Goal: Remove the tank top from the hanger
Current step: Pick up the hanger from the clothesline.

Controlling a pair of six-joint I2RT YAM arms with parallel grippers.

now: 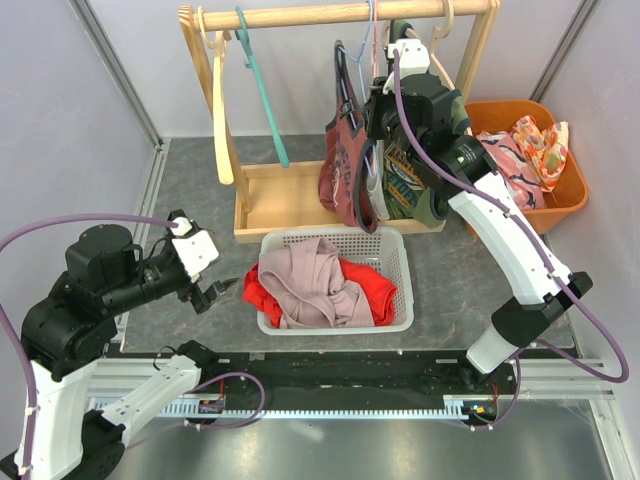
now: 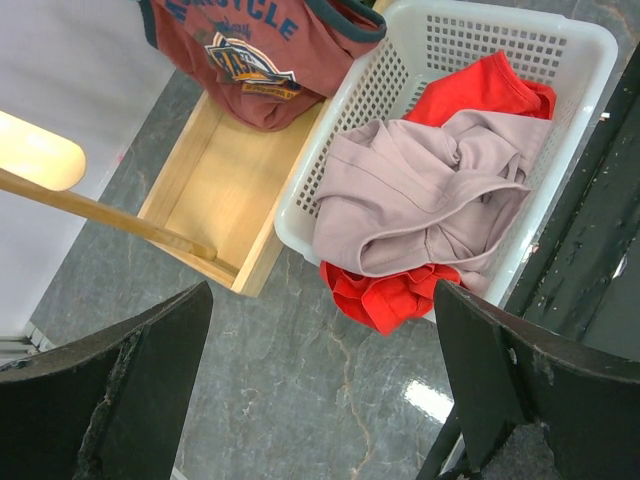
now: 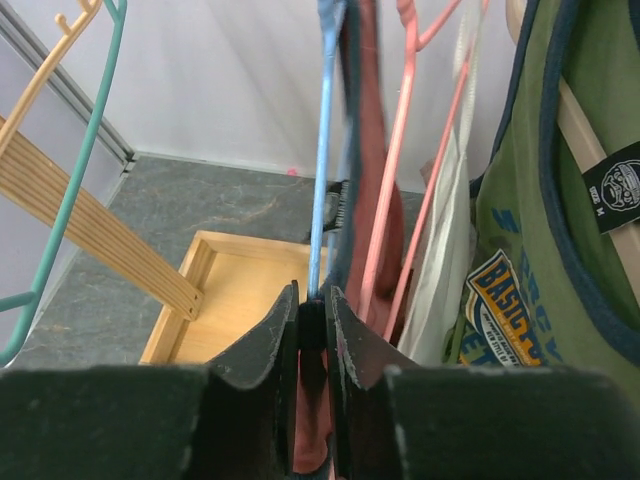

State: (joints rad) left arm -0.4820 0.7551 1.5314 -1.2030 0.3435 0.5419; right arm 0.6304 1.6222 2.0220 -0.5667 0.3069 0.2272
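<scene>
From my seat the job looks barely begun. On the wooden rack (image 1: 300, 15) the red tank top (image 1: 345, 170) hangs from the rail, neither strap off yet, behind the white basket (image 1: 395, 240). My right gripper (image 3: 313, 300) is up at its shoulder, jaws nearly together, pinching what I take to be the blue hanger (image 3: 322, 150) itself. My left gripper (image 1: 218, 290) sits high above the table, left of the basket, jaws spread wide and empty.

Cloth tank top (image 1: 342, 175), wooden rack (image 1: 300, 15)
</scene>
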